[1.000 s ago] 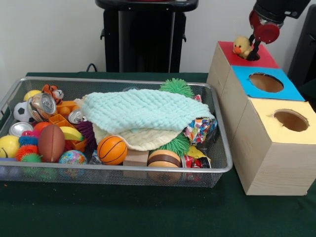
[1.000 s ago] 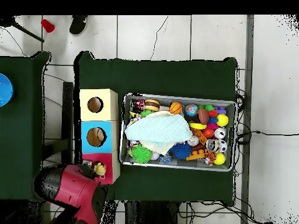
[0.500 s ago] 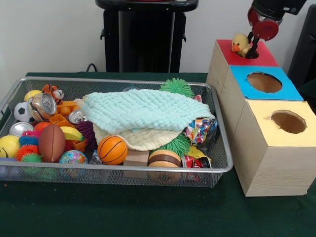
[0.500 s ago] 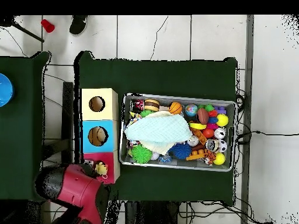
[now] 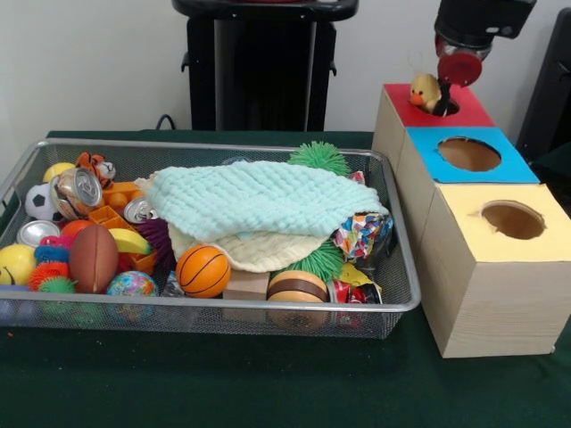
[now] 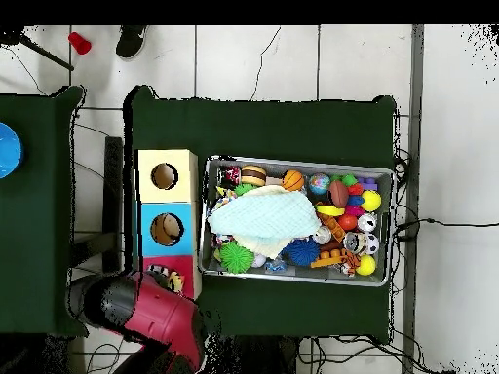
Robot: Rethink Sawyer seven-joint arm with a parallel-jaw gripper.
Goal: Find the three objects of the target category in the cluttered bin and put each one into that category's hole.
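Nowhere legible writing; duck (image 5: 425,90) beside tool (image 5: 443,105).

We cannot tell whether the gripper (image 5: 443,100) is open or closed: its tip dips into the red hole (image 5: 445,107) beside the duck (image 5: 423,90), and from overhead the arm (image 6: 146,312) covers that hole and most of the duck. The arm itself is cut off by the top edge in the front view. In the bin (image 5: 214,303), the cloths (image 5: 259,201) hide whatever lies beneath them, and the green spiky ball (image 5: 318,157) behind shows only in part.
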